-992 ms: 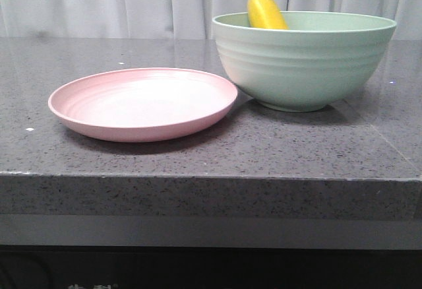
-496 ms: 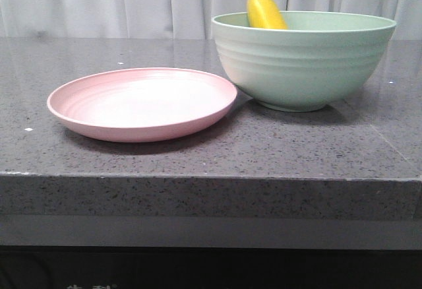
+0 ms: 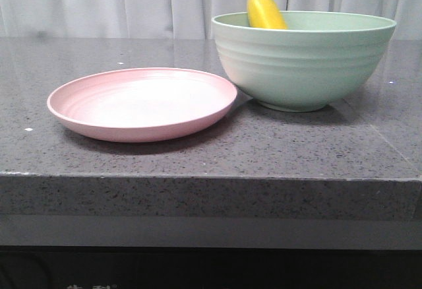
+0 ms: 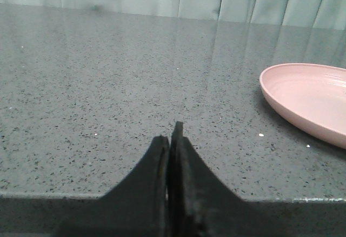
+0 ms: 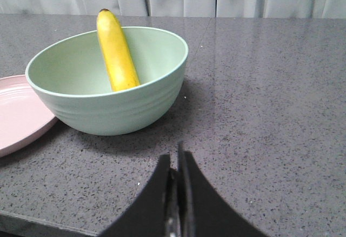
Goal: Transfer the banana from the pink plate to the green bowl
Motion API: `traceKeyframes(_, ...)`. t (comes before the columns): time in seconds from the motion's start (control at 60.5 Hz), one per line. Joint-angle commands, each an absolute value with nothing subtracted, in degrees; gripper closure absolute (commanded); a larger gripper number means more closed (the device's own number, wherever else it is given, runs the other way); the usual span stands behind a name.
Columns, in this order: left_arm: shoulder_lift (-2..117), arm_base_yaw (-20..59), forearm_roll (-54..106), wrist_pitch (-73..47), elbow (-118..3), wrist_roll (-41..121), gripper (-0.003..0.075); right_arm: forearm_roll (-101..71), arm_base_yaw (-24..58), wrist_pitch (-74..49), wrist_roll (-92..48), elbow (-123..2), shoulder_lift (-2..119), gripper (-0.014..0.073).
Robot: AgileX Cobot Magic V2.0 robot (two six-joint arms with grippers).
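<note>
The yellow banana (image 3: 264,10) stands tilted inside the green bowl (image 3: 303,64), its dark tip sticking up above the rim; it also shows in the right wrist view (image 5: 116,50) leaning on the bowl's (image 5: 108,104) inner wall. The pink plate (image 3: 142,102) lies bare to the left of the bowl, touching or nearly touching it; its edge shows in the left wrist view (image 4: 308,104) and in the right wrist view (image 5: 19,115). My left gripper (image 4: 169,139) is shut and holds nothing, low at the table's near edge. My right gripper (image 5: 175,158) is shut and holds nothing, in front of the bowl.
The dark grey speckled table (image 3: 198,150) has its front edge close to the camera. A pale curtain (image 3: 132,2) hangs behind it. Neither arm shows in the front view.
</note>
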State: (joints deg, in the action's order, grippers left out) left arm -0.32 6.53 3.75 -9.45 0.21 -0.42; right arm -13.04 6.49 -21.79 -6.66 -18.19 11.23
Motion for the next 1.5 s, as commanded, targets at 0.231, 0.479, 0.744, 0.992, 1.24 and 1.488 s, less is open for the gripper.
traceKeyframes(0.231,-1.6,6.4,4.3,-5.1,0.4,-0.6,0.0738,-11.1,3.9,-12.0,-7.1,-10.8,5.1,0.0662)
traceKeyframes(0.479,-1.4,6.4,4.3,-5.1,0.4,-0.6,0.0738,-11.0,0.1,-12.7,-7.1,-1.3,-1.4,0.0662)
traceKeyframes(0.744,-1.4,6.4,4.3,-5.1,0.4,-0.6,0.0738,-12.2,0.1,-10.5,-7.1,1.4,-1.9,0.0662)
traceKeyframes(0.992,-1.4,6.4,4.3,-5.1,0.4,-0.6,0.0738,-12.2,0.1,-10.5,-7.1,1.4,-1.9,0.0662)
traceKeyframes(1.24,-1.4,6.4,4.3,-5.1,0.4,-0.6,0.0738,-12.2,0.1,-10.5,-7.1,1.4,-1.9,0.0662)
traceKeyframes(1.488,-1.4,6.4,4.3,-5.1,0.4,-0.6,0.0738,-12.2,0.1,-10.5,-7.1,1.4,-1.9,0.0662)
